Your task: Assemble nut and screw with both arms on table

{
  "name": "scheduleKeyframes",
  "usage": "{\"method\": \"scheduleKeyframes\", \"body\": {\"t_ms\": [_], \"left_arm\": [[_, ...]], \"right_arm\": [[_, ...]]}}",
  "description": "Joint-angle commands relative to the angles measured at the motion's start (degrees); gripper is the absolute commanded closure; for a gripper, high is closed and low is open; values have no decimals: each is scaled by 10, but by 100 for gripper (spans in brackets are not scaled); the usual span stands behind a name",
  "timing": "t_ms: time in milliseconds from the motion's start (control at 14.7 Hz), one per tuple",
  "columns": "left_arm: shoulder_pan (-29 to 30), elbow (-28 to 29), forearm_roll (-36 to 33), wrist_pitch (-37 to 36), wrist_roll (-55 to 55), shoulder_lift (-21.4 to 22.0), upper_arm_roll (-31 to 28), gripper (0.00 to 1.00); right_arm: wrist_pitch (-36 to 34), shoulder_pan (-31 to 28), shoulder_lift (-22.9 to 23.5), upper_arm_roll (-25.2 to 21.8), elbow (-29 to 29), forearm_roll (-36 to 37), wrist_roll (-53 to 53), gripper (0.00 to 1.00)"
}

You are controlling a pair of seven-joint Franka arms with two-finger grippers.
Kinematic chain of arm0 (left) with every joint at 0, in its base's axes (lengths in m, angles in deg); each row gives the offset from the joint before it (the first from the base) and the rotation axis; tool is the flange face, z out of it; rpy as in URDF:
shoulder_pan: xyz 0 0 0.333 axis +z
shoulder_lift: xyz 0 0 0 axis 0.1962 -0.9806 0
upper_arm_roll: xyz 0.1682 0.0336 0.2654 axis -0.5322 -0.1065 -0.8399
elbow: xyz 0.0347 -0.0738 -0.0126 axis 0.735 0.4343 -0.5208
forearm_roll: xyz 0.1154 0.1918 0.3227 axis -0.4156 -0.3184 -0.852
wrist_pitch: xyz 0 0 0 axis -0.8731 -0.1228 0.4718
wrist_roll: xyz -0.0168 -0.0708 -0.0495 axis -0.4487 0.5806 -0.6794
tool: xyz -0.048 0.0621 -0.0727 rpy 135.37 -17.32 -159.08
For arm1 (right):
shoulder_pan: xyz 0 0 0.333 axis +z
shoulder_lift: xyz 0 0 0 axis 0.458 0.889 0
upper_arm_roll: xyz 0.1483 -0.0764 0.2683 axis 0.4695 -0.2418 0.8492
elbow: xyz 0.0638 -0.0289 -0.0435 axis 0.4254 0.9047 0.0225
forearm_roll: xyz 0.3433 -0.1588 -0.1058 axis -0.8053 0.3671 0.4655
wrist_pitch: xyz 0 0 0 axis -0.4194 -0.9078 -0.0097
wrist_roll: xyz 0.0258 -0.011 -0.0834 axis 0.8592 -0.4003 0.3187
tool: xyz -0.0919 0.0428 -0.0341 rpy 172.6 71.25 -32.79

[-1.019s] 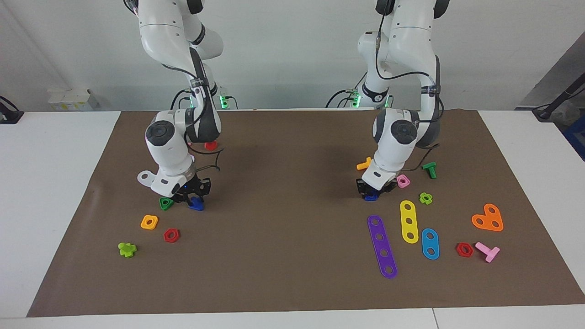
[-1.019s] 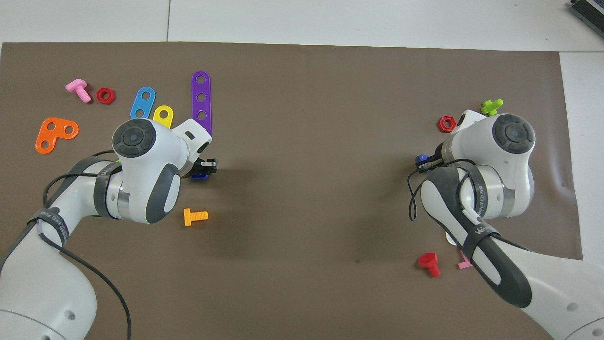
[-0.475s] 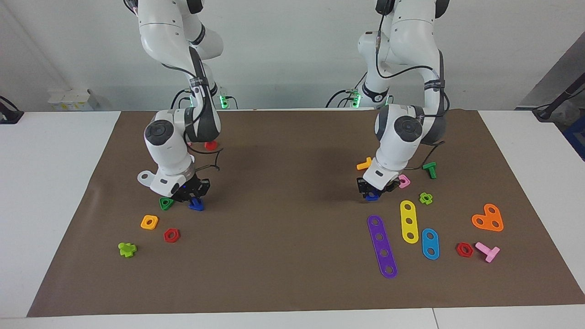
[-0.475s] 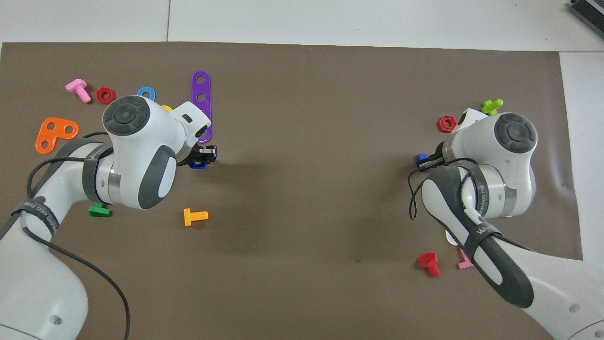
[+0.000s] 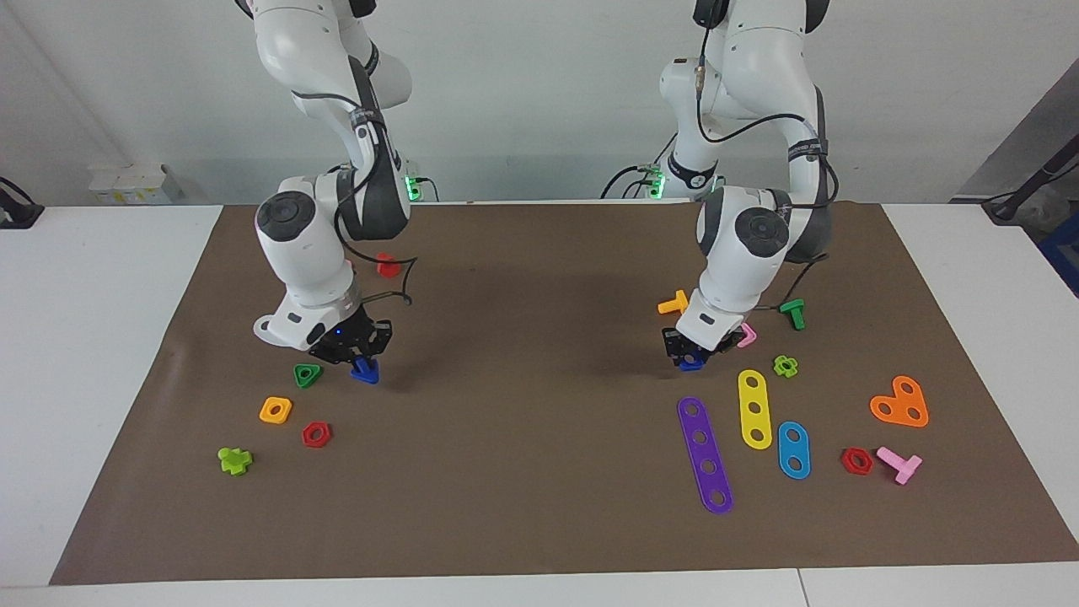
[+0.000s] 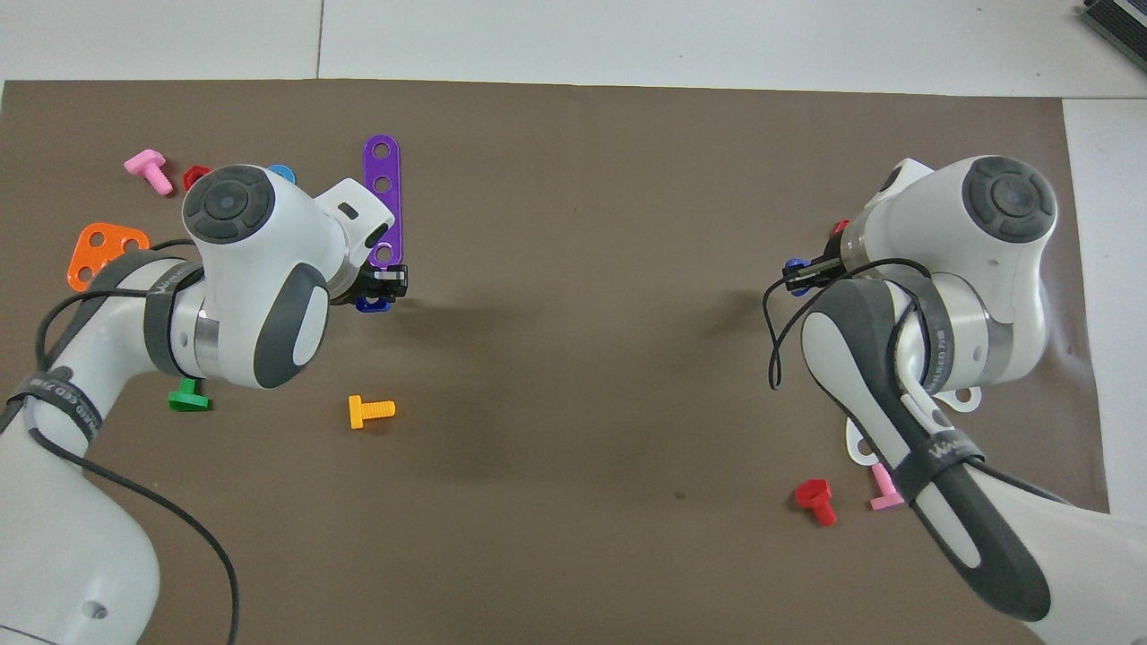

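Dark-blue bits are both in hand. The right gripper (image 5: 358,358) is pinching what I take to be the screw (image 5: 365,372), low over the mat (image 5: 539,523) toward the right arm's end edge of the table (image 5: 110,337). The left gripper (image 5: 691,354) is pinching the nut (image 5: 691,364), low over the mat toward the left arm's end edge. They're well apart, so I'd say the step now is carrying the screw over to the nut.

Tips imo:
- Go straight up first. A green triangular nut (image 5: 305,375) sits just beside the screw and a pink square nut (image 5: 748,335) just beside the nut, both easy to clip.
- Get shaft and hole on one line before closing in.
- Keep one arm steady and let the other feed and twist.
- Small slick plastic will probably pivot in the fingers, so go slow.

Count:
- two arms
- one dark-blue nut
- one dark-blue screw
- two red hex nuts (image 5: 316,434)
- three flat strips: a purple strip (image 5: 705,455), a yellow strip (image 5: 755,409) and a light-blue strip (image 5: 793,449)
- one orange heart-shaped plate (image 5: 899,402)
- one orange square nut (image 5: 276,410)
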State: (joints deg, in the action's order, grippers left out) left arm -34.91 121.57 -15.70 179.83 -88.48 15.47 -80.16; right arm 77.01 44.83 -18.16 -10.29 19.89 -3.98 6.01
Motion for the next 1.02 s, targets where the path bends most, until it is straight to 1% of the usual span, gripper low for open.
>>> {"method": "scheduleKeyframes", "body": {"t_ms": [0, 136, 340, 407, 475, 543, 679, 815, 883, 951], "left_arm": [[-2, -5, 10, -4, -15, 1, -3, 100], [-3, -7, 10, -3, -17, 1, -3, 100], [-3, -7, 10, -2, -18, 3, -3, 100], [-3, -4, 10, -2, -15, 4, -3, 100], [-3, -4, 10, -2, -15, 4, -3, 100], [-3, -5, 10, -2, -16, 3, -3, 100], [-1, -8, 11, -2, -16, 2, -3, 100], [-1, -19, 22, -3, -17, -1, -4, 100], [-1, -24, 22, -6, -18, -2, -4, 100], [-1, -28, 22, -9, -18, -3, -4, 100]], "right_arm": [[-11, 58, 10, 4, -43, -5, -101, 100], [-2, 97, 24, 5, -67, -5, -165, 100], [7, 148, 71, 5, -119, -5, -257, 100], [24, 160, 77, 5, -122, -5, -278, 100], [37, 171, 83, 5, -122, -6, -290, 100], [51, 186, 99, 5, -125, -5, -311, 100], [74, 214, 139, 5, -146, -5, -352, 100], [77, 229, 180, 5, -175, -2, -375, 100], [86, 238, 193, 5, -186, -2, -384, 100], [110, 244, 200, 5, -186, -5, -391, 100]]}}
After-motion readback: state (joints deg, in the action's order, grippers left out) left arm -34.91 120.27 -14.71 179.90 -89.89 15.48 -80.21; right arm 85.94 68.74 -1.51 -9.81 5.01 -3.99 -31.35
